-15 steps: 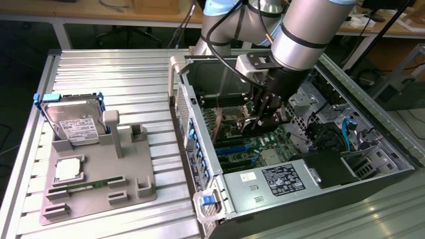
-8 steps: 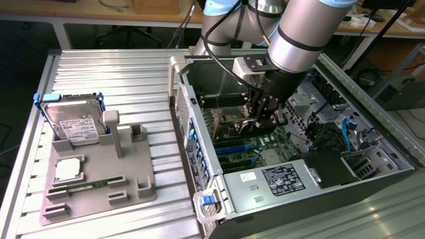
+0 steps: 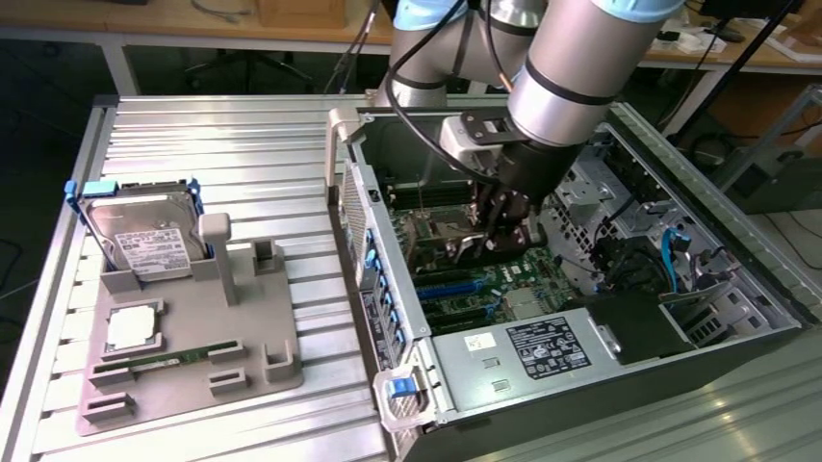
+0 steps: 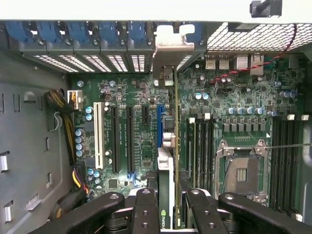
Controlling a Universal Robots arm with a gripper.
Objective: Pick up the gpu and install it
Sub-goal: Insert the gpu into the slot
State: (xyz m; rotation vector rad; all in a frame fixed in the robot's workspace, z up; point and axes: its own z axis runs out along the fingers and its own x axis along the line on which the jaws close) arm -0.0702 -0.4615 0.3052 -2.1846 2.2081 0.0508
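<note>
Wrist view: I have the gripper (image 4: 168,204) down inside the open case (image 4: 29,161), its 2 black fingers (image 4: 146,209) pinching the gpu (image 4: 168,146) edge-on between them. The card stands upright on its thin edge over the motherboard (image 4: 136,97), running from the fingers toward the rear wall of the case. Its silvery bracket (image 4: 170,46) sits against that rear wall, in line with the row of vented slot covers (image 4: 87,61) and blue clips (image 4: 78,31). The card lies alongside the blue slot (image 4: 159,126), between the black expansion slots (image 4: 129,139) and the memory slots (image 4: 202,146). I cannot tell whether its lower edge is seated in a slot or just above it. The empty CPU socket (image 4: 241,170) is near, on the far side of the memory slots.

Exterior view: the arm (image 3: 578,58) reaches down into the case (image 3: 719,318) from above, with the gripper (image 3: 501,226) low over the motherboard (image 3: 463,289). The case lies on its side at the table's (image 3: 206,135) edge toward the exterior view's right. On the grey tray (image 3: 192,356) toward the exterior view's left, I see 1 hard drive (image 3: 148,236) standing at the tray's far corner, 1 CPU (image 3: 133,327) lying flat, and 1 memory stick (image 3: 167,361) near the front edge. All 3 are well apart from the gripper.
</note>
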